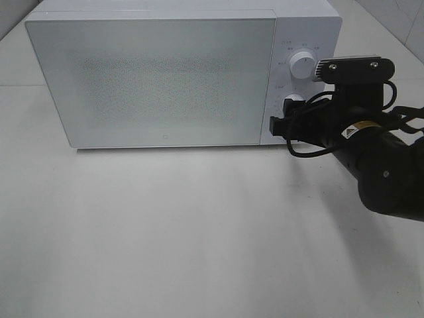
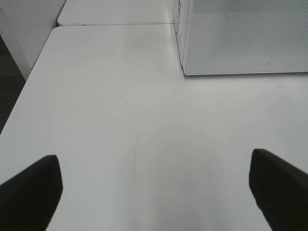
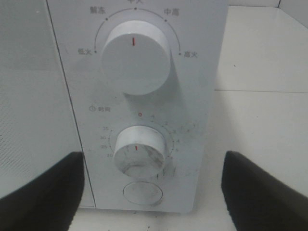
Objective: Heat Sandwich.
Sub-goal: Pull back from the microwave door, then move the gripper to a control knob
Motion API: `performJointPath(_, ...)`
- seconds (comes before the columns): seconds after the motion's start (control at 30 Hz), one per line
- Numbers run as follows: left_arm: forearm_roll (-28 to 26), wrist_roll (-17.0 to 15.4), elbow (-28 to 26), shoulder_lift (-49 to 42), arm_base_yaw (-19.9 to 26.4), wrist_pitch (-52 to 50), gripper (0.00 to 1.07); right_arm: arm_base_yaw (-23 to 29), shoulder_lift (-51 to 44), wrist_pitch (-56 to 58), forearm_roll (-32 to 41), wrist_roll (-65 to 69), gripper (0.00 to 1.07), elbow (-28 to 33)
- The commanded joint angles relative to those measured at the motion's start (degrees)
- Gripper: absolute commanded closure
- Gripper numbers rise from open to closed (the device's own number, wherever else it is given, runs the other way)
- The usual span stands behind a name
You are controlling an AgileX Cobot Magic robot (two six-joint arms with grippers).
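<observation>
The sandwich is out of view. The white microwave (image 1: 159, 73) stands at the back of the table with its frosted door shut. My right gripper (image 1: 283, 119) is at the control panel, level with the lower timer knob (image 1: 292, 103). In the right wrist view this gripper (image 3: 154, 155) is open. Its dark fingers (image 3: 43, 192) stand wide on either side of the timer knob (image 3: 140, 150) and do not touch it. The power knob (image 3: 137, 57) is above it. My left gripper (image 2: 154, 155) is open over bare table, holding nothing.
A round button (image 3: 143, 192) sits below the timer knob. The white table (image 1: 199, 232) stretches in front of the microwave. In the left wrist view the table's edge (image 2: 19, 101) drops off beside a dark floor, and the microwave's corner (image 2: 185, 72) is ahead.
</observation>
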Motion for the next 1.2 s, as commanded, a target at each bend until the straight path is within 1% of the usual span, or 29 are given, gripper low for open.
performJointPath(0.03, -0.3, -0.3, 0.1, -1.4, 0.2, -0.4, 0.05, 0.2, 1.5, -0.5, -0.6, 0.4, 0.31, -1.8)
performJointPath(0.43, -0.3, -0.3, 0.1, -1.4, 0.2, -0.4, 0.05, 0.1, 6.7, -0.5, -1.5, 0.4, 0.31, -6.9)
performJointPath(0.67, -0.3, -0.3, 0.1, -1.4, 0.2, -0.4, 0.05, -2.6, 8.6, -0.2, -1.9, 1.7, 0.31, -9.2)
performJointPath(0.97, -0.3, -0.3, 0.1, -1.4, 0.2, -0.4, 0.05, -2.6, 11.3, -0.3, -2.1, 2.9, 0.31, -9.9)
performJointPath(1.2, -0.3, -0.3, 0.1, -1.4, 0.2, -0.4, 0.05, -2.6, 11.3, -0.9, -1.8, 2.9, 0.33, -9.9)
